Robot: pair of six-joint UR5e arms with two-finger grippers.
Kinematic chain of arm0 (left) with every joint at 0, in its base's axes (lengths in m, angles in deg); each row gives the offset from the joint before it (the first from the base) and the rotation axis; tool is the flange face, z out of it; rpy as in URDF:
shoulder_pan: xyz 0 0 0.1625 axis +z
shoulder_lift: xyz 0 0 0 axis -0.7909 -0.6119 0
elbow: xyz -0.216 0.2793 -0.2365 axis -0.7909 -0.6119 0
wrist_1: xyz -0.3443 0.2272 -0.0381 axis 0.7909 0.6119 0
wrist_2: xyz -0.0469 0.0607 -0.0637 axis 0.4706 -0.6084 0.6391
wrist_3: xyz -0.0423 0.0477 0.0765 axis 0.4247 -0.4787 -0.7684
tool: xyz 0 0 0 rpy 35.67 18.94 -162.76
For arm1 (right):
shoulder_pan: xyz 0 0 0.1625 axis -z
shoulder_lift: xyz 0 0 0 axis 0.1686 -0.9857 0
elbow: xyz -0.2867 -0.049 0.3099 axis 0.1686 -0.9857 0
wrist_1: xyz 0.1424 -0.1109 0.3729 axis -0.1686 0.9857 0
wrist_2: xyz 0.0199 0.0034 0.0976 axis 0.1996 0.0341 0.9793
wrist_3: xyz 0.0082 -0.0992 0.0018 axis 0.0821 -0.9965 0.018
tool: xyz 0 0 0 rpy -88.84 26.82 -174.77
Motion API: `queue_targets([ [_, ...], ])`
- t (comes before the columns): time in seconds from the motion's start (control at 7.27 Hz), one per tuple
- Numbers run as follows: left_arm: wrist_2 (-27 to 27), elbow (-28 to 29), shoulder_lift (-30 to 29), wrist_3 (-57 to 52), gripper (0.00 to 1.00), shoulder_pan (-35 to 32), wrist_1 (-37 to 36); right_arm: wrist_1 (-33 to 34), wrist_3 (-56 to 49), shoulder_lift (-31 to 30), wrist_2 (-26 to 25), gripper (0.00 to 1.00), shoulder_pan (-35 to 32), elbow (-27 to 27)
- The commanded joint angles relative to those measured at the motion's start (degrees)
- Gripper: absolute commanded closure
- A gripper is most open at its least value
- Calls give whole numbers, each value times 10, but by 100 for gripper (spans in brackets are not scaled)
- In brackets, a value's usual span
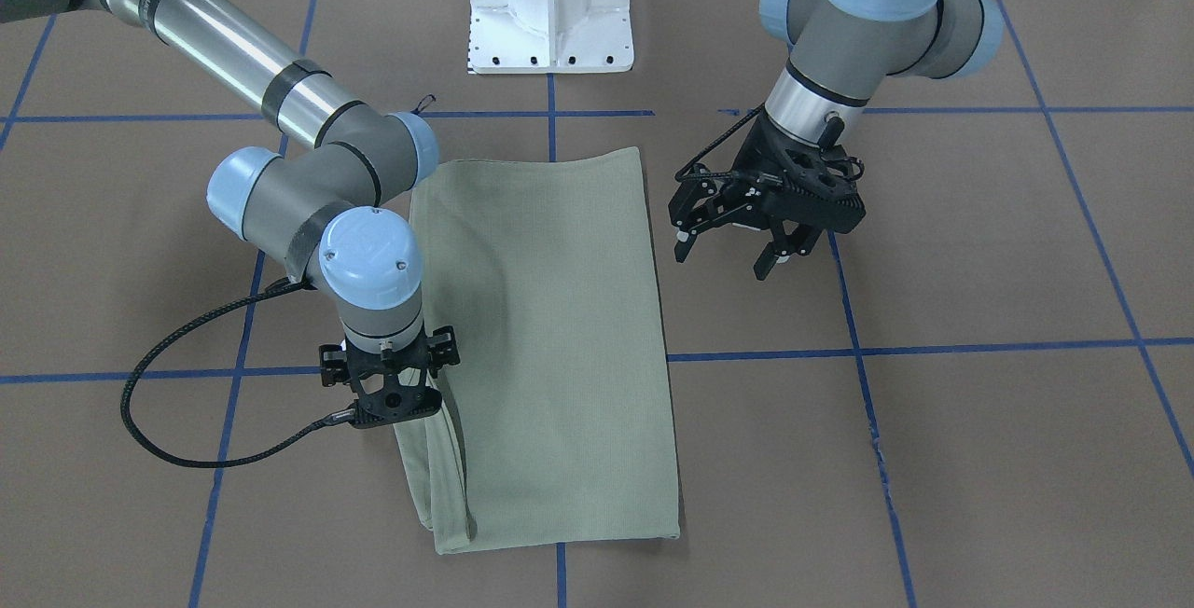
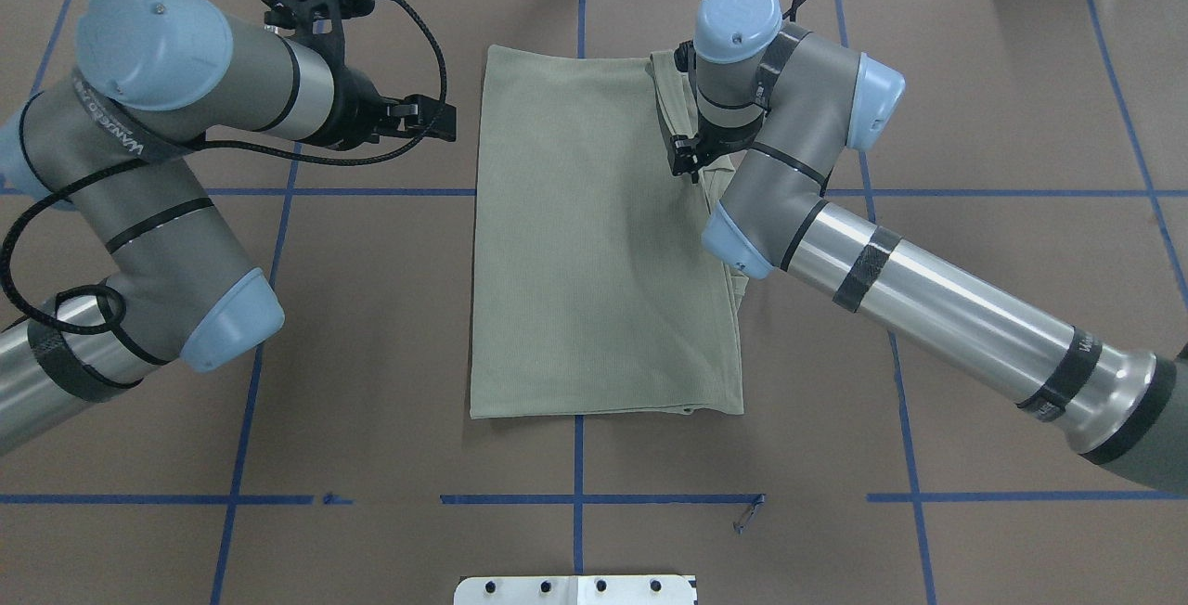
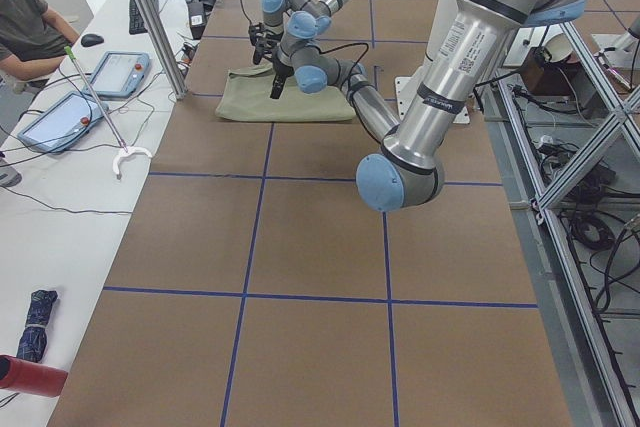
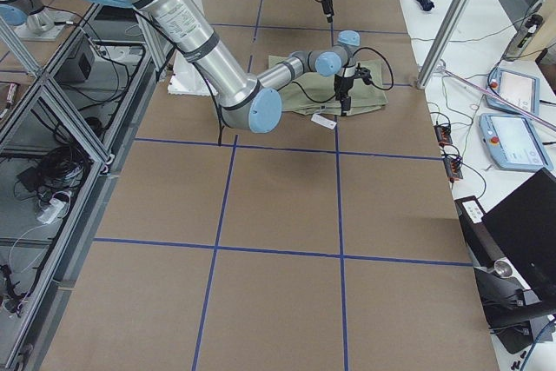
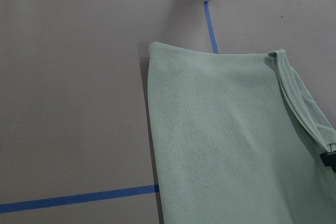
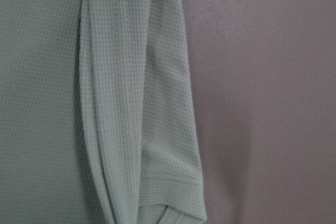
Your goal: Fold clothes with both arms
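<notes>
Two arms (image 1: 233, 39) (image 1: 839, 58), one shirt (image 1: 550, 310), apparently folded

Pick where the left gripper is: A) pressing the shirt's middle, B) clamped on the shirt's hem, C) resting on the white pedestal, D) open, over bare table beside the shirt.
D: the left gripper has its fingers spread and sits off the shirt, over bare table.
</notes>
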Motion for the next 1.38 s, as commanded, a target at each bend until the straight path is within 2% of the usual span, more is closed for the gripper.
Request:
queue_targets([
  [0.0,0,1,0,1,0,0,1,-2,-29,-18,-4,0,-9,0],
  [0.55,0,2,4,-3,0,0,1,-2,-27,8,-3,0,-26,0],
  [0.69,0,3,4,-4,0,0,2,-3,-28,23,-4,0,-28,-20],
  [0.83,0,5,4,-5,0,0,2,-8,-29,54,-25,0,-29,-72],
  [0.96,1,5,5,-5,0,-1,2,-50,-29,90,-33,0,-29,-142],
  [1.1,1,5,6,-6,0,-2,2,-87,-29,102,-39,0,-29,-181],
  [1.24,1,5,6,-6,0,-3,2,-91,-29,120,-40,0,-29,-201],
])
